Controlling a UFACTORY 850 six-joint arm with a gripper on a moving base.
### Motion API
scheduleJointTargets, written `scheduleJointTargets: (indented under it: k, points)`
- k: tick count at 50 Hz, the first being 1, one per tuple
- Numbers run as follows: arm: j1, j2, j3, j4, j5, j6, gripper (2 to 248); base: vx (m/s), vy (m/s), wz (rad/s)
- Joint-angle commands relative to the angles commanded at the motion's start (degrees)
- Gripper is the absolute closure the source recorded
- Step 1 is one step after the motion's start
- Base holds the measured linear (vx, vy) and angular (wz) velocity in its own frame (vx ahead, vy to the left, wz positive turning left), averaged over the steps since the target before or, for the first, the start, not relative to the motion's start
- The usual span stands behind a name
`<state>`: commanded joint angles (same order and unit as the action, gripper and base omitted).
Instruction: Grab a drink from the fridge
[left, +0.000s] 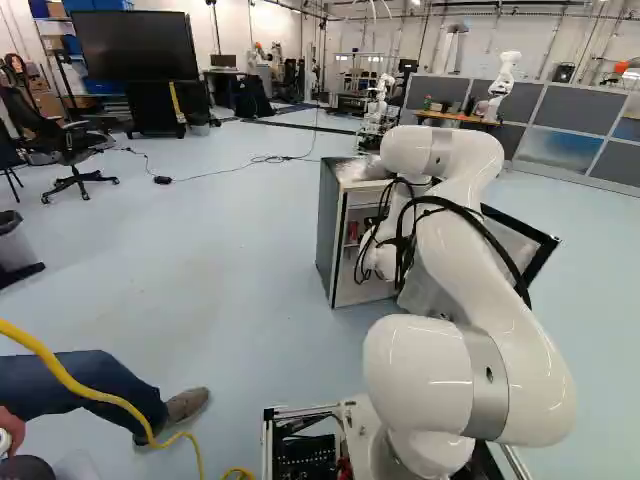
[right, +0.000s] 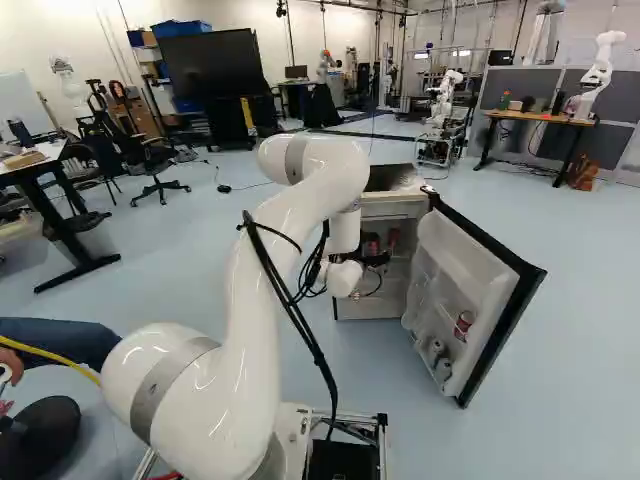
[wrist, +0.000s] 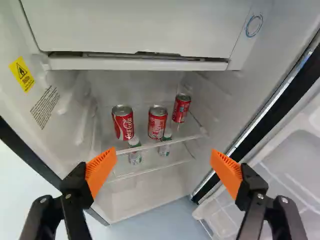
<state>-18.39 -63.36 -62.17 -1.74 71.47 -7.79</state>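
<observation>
Gripper (wrist: 164, 156) is wide open, nothing between the orange pads (wrist: 101, 169), facing into the fridge (left: 327, 215). Targets: three red soda cans on the upper shelf (wrist: 189, 137). Middle can (wrist: 157, 124) and far-side can (wrist: 123, 124) stand near its front edge, door-side can (wrist: 181, 109) deeper, toward the door-side edge. All upright.

Handling, my guess: fairly heavy for size if full, thin stiff wall, slick if there's condensation, dents if over-squeezed. Take the middle one round mid-body, pads on opposite sides, moderate force, lift clear of the shelf before backing out. Neighbours are close, so watch finger clearance.

Views: only wrist separates the three cans and shows two smaller containers (wrist: 134, 152) (wrist: 164, 145) on the lower shelf (wrist: 150, 171); type unclear. Right base shows the open door (right: 480, 285) with a red can (right: 463, 324) in its rack, which wrist doesn't. Left base: arm (left: 470, 230) blocks most of the interior.
</observation>
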Motion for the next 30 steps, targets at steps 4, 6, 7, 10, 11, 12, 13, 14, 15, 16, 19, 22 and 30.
scheduleJointTargets:
  k: [4,6,7,10,11,12,13,14,15,16,19,22,30]
  points:
    - [0.13,-0.50,-0.89,0.37,-0.39,0.00,3,0.000,0.000,0.000]
    - [0.19,-0.75,-1.34,0.55,-0.61,0.00,3,0.000,0.000,0.000]
    - [0.22,-0.87,-1.57,0.65,-0.73,0.00,3,0.000,0.000,0.000]
    - [0.32,-1.25,-2.25,0.92,-1.12,0.00,3,0.000,0.000,0.000]
    - [0.35,-1.37,-2.47,1.01,-1.25,0.00,3,0.000,0.000,0.000]
    - [0.38,-1.50,-2.69,1.10,-1.40,0.00,3,0.000,0.000,0.000]
    - [0.41,-1.62,-2.92,1.20,-1.54,0.00,3,0.000,0.000,0.000]
    - [0.44,-1.75,-3.15,1.29,-1.69,0.00,3,0.000,0.000,0.000]
    - [0.47,-1.87,-3.37,1.38,-1.84,0.00,3,0.000,0.000,0.000]
    - [0.51,-2.00,-3.60,1.47,-1.99,0.00,3,0.000,0.000,0.000]
    - [0.60,-2.38,-4.28,1.75,-2.45,0.00,3,0.000,0.000,0.000]
    - [0.69,-2.76,-4.97,2.03,-2.92,0.00,3,0.000,0.000,0.000]
    - [0.93,-3.78,-6.81,2.76,-4.18,0.00,3,0.000,0.000,0.000]
